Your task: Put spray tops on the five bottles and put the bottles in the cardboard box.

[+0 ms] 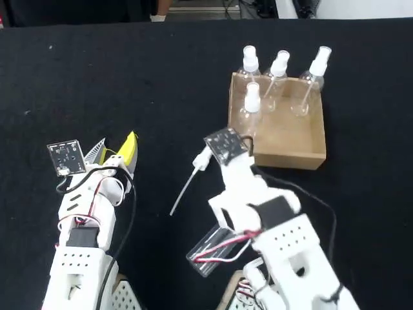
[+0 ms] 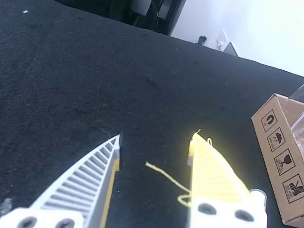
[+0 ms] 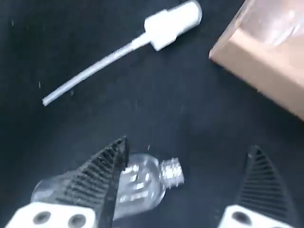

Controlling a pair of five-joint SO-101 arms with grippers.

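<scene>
**Four capped and boxed, one bare bottle at the right hand**

The right hand [image 3: 189, 144] is seen spread wide above the bench [image 1: 97, 77], its two black fingers well apart and nothing pinched. An uncapped bottle [image 3: 142, 180] is found lying on its side close in at that hand. Its body is partly covered by one finger, and its threaded neck is pointed into the gap between the two. Whether that finger is touching it cannot be told. Out beyond the fingertips, the loose spray top [image 3: 168, 26] is laid flat on the bench, its long tube stretched away from the white head, apart from the bottle. Further out, to one side of that hand, a corner of the cardboard box [image 3: 256, 61] is caught.

In the high view, four capped bottles [image 1: 250, 110] are seen standing inside the cardboard box, three toward its far wall and one nearer the right arm. The spray top is shown between the two arms, and the bare bottle beside the right arm, crossed by its red wires [image 1: 226, 242].

Over at the left hand [image 2: 156, 137], the fingers, one grey and one yellow, are held apart with nothing between them. A yellow thread [image 2: 164, 173] is seen hanging off the yellow finger. The box is placed well off to that finger's side.
</scene>
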